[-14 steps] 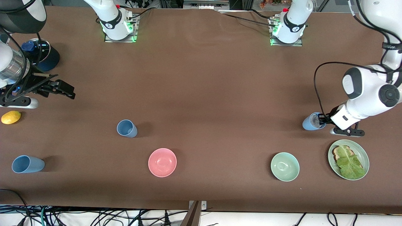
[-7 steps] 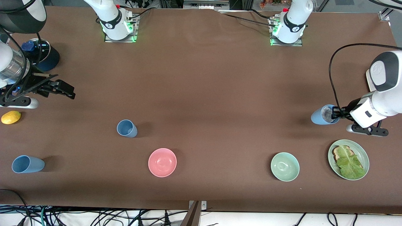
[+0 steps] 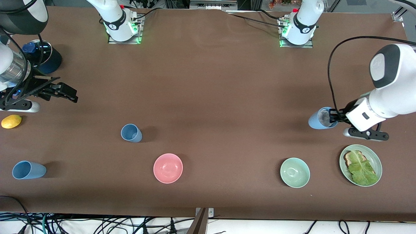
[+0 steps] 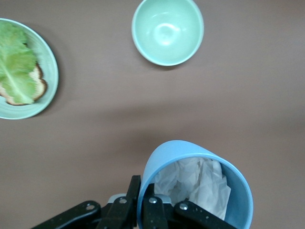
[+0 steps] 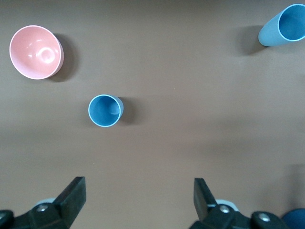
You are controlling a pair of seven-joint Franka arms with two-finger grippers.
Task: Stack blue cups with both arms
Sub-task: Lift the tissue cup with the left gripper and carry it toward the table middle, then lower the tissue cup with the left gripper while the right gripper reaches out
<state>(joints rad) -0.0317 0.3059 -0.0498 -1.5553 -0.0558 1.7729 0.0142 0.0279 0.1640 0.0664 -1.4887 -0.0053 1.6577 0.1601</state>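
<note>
Transport looks to be the step in hand: the left gripper (image 3: 332, 116) is clamped on the rim of a light-blue cup (image 3: 319, 118) and carries it tilted above the table (image 3: 208, 97), over the stretch at about one o'clock from the mint-green bowl (image 3: 294, 172). From the left wrist camera the fingers pinch one wall of that cup, and crumpled white paper (image 4: 200, 183) sits inside it. A green plate with toast and lettuce (image 3: 360, 165) lies at about five o'clock from the held cup.

Two more blue cups wait toward the right arm's end: an upright cup (image 3: 131, 133) at about ten o'clock from the pink bowl (image 3: 168, 168), and a cup standing upright close to the camera-side edge. The right gripper (image 3: 61, 92) waits with its jaws spread wide and empty, over the table between the navy pot (image 3: 45, 57) and the lemon (image 3: 11, 121).

Next, in my judgement, the held cup must travel toward the upright cup by the pink bowl, be righted mouth-up above it, and be lowered squarely inside. The paper may shift as it tilts.
</note>
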